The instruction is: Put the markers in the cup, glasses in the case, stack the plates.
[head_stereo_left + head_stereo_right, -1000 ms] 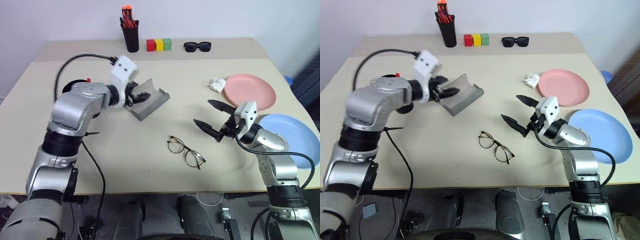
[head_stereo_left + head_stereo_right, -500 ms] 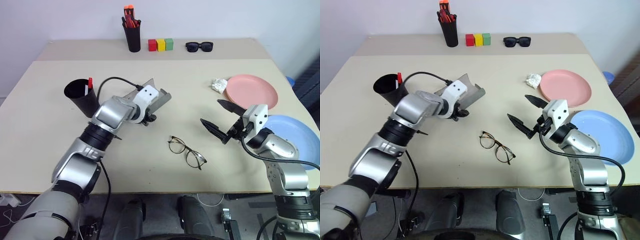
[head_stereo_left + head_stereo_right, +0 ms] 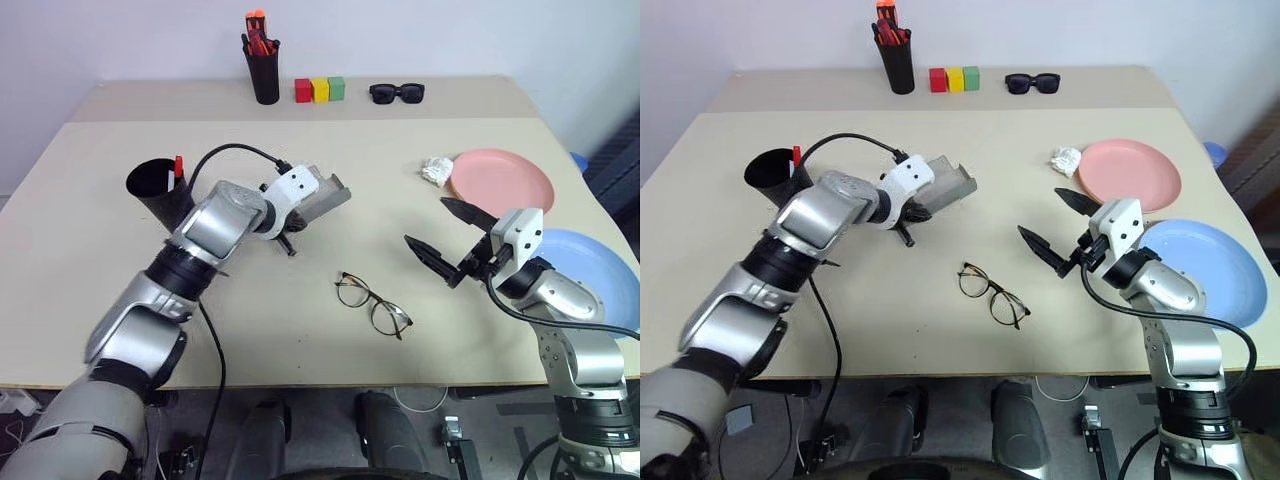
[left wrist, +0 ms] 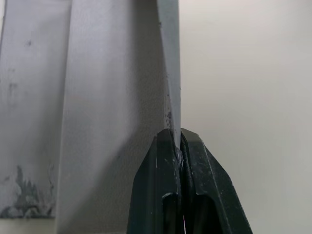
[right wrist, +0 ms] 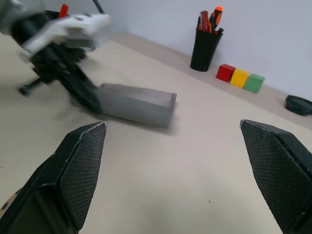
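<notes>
Left gripper (image 4: 180,146) pinched on thin edge of grey case (image 3: 322,193), plain in wrist view; right gripper (image 3: 447,243) spread wide, empty, beside glasses (image 3: 373,304).

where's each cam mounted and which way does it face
Left and right eye views: on the head, looking forward and down at the table; both arms show.
Left wrist view: along the left gripper, shut on the grey case edge.
Right wrist view: along the open right gripper, toward the case and pen holder.
Shared: the case shows in every view.
</notes>
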Motion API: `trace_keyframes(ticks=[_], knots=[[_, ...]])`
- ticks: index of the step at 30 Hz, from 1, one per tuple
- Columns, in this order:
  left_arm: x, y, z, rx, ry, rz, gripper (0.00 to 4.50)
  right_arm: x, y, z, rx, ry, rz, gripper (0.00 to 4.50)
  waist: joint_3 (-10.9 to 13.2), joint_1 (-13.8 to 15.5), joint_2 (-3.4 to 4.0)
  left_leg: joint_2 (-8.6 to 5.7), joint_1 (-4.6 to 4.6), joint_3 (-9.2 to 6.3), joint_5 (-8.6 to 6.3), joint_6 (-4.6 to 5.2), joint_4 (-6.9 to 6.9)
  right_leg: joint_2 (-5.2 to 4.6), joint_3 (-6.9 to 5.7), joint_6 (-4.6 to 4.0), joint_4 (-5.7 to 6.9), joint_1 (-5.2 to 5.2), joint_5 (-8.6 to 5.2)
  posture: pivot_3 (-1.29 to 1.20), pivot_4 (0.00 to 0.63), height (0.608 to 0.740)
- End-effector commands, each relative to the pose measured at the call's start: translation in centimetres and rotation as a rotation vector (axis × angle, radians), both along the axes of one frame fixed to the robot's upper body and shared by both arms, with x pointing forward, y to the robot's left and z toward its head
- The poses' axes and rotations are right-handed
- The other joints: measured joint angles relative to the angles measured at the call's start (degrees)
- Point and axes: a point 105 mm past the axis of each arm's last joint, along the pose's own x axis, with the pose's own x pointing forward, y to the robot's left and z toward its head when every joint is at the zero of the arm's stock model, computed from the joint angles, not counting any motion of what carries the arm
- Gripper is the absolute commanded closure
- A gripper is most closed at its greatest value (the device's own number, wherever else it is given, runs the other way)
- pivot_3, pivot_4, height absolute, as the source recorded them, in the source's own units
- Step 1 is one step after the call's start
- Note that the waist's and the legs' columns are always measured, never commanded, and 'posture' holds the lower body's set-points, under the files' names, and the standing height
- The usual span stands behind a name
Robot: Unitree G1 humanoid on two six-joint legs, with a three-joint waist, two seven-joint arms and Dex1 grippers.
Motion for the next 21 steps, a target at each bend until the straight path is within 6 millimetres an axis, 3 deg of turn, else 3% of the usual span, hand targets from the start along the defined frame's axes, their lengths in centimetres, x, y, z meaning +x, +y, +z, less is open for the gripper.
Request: trace_keyframes(ticks=[1,6,21], knots=[[-1.2,0.1,1.0,0.034,-0.059,-0.173,4.48,-0.3,-0.1,1.5,0.001,-0.066,0.002,0.00,0.0,0.2,0.01,0.00,-0.01,0.00,0.00,0.00,0.00,0.00,0.00,0.00,0.00,-0.01,0.00,0.00,0.150,0.740],[-1.2,1.3,0.2,0.099,-0.065,-0.245,4.48,-0.5,-0.3,1.2,-0.003,-0.056,0.005,0.00,0.0,1.3,0.00,-0.02,-0.14,0.01,-0.01,0.02,0.18,-0.01,-0.01,0.00,-0.04,0.01,0.01,0.00,0.150,0.740],[-0.4,-1.1,-0.9,0.117,-0.099,-0.414,4.48,-1.9,-1.1,0.4,-0.021,-0.026,-0.022,0.00,0.0,1.7,-0.01,-0.02,-0.16,0.01,-0.06,0.12,0.29,-0.01,-0.02,0.01,-0.02,0.05,0.00,0.00,0.150,0.740]])
